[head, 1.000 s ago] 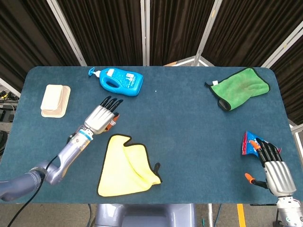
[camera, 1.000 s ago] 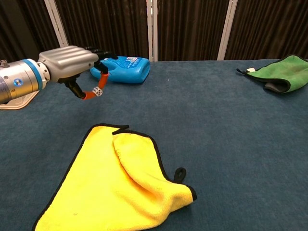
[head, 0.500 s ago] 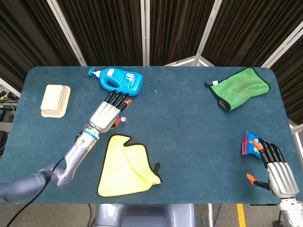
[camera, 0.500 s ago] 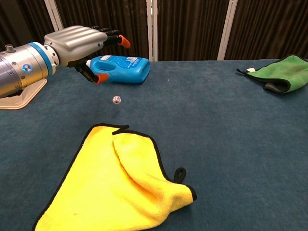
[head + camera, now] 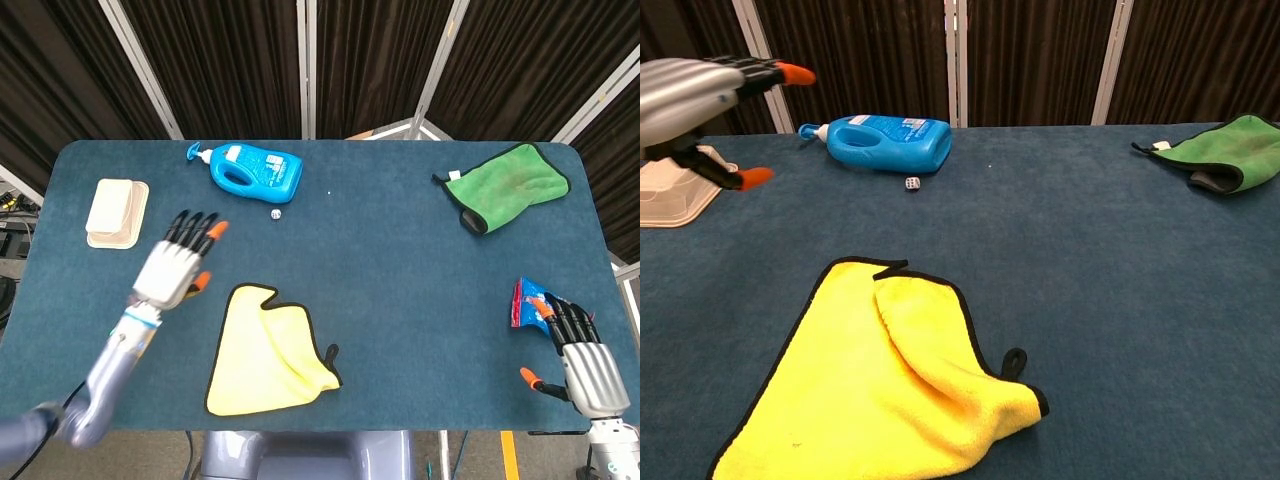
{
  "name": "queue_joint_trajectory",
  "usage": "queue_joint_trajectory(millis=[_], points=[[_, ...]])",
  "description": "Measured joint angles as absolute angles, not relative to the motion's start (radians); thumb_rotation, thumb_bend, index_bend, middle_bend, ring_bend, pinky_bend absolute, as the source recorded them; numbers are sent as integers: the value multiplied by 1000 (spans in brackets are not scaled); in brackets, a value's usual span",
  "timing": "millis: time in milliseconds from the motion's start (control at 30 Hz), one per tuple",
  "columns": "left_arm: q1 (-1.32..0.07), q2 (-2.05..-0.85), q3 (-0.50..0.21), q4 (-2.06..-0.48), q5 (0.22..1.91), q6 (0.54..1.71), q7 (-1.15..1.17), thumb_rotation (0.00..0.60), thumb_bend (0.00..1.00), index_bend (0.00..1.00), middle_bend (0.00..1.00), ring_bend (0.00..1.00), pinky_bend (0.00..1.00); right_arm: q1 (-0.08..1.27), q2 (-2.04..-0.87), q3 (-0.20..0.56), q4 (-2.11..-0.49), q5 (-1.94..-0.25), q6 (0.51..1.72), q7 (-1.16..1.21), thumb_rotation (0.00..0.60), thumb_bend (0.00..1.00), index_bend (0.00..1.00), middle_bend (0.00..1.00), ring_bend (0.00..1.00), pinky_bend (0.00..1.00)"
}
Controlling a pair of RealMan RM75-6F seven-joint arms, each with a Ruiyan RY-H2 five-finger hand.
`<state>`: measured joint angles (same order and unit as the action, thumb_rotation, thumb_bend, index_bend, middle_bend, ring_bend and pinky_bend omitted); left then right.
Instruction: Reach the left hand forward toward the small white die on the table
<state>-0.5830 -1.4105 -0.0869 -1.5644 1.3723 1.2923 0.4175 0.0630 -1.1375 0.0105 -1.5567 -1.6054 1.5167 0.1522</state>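
The small white die (image 5: 276, 213) sits on the dark blue table (image 5: 400, 270), a tiny cube with dark pips, too small for me to read which face is up. It lies just in front of the blue bottle (image 5: 247, 170), near that bottle's flat end, not touching it as far as I can see. From the chest camera it rests flat on the cloth surface, alone, well apart from the left hand (image 5: 178, 262).

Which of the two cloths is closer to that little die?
The yellow cloth, crumpled at the table's near edge. The die sits beside the blue bottle; the green cloth lies far across, at the back right.
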Motion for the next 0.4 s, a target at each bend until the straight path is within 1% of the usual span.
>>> queue_joint_trajectory(millis=[67,100,167,300,400], points=[[-524,-1385,-53,-1602,1391,1359,425,600,296,0,0,0,0,66,-1138,14,-1554,-1602,1514,160,600,94,23,0,0,0],[-476,-1364,-23,-1629,1406,1409,433,600,268,0,0,0,0,67,-1138,15,-1553,-1601,1514,162,600,95,23,0,0,0],[-431,-1345,5,-1651,1420,1456,443,600,238,0,0,0,0,67,-1138,16,-1552,-1603,1516,161,600,95,23,0,0,0],[-301,-1308,77,-1696,1445,1581,463,600,203,0,0,0,0,63,-1135,11,-1563,-1622,1532,154,600,95,23,0,0,0],[-217,-1288,122,-1714,1468,1657,471,600,198,0,0,0,0,60,-1132,7,-1574,-1637,1544,148,600,95,23,0,0,0]])
